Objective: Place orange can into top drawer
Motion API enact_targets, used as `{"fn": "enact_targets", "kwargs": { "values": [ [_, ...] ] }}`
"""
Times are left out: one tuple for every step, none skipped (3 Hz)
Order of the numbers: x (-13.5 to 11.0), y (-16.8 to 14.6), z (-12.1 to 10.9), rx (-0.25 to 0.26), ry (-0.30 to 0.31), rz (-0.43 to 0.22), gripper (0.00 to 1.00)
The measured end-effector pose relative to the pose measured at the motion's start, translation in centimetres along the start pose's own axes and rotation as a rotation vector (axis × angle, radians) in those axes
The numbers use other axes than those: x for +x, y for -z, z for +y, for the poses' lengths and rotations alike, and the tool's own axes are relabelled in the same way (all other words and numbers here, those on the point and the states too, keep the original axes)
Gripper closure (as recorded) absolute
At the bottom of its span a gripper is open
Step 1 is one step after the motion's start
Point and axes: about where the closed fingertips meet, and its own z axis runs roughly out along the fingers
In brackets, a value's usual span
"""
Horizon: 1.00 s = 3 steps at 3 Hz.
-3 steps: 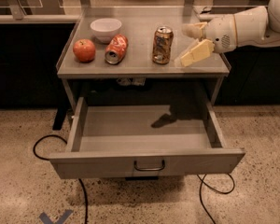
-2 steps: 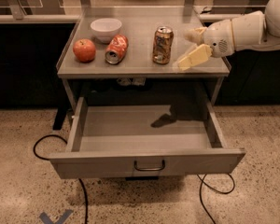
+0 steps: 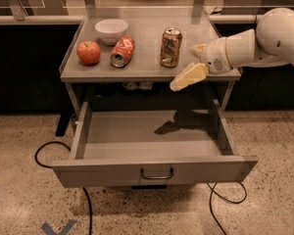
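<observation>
Tabletop (image 3: 147, 65): orange can (image 3: 171, 47) upright, easy to grab.
Gripper (image 3: 184, 66): can's four o'clock, fingers (image 3: 188, 77) wide, empty.
Top drawer (image 3: 103, 173): open for it.

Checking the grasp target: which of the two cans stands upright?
The golden-orange can stands upright, with the tool hovering open just beside it. The red-orange can lies on its side next to the apple.

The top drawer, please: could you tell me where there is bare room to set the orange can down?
The top drawer floor is bare from wall to wall. The tabletop is crowded left of the orange can: apple, red can, bowl. The hand, open, hovers over its right front corner, just right of the can.
</observation>
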Motion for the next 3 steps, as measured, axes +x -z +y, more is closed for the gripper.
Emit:
{"fn": "enact_targets", "kwargs": {
  "values": [
    [0.0,0.0,0.0,0.000,0.000,0.000,0.00],
    [-0.4,-0.3,-1.9,0.071,0.002,-0.057,0.00],
    [-2.9,1.0,-2.3,0.194,0.074,-0.181,0.00]
  ]
}}
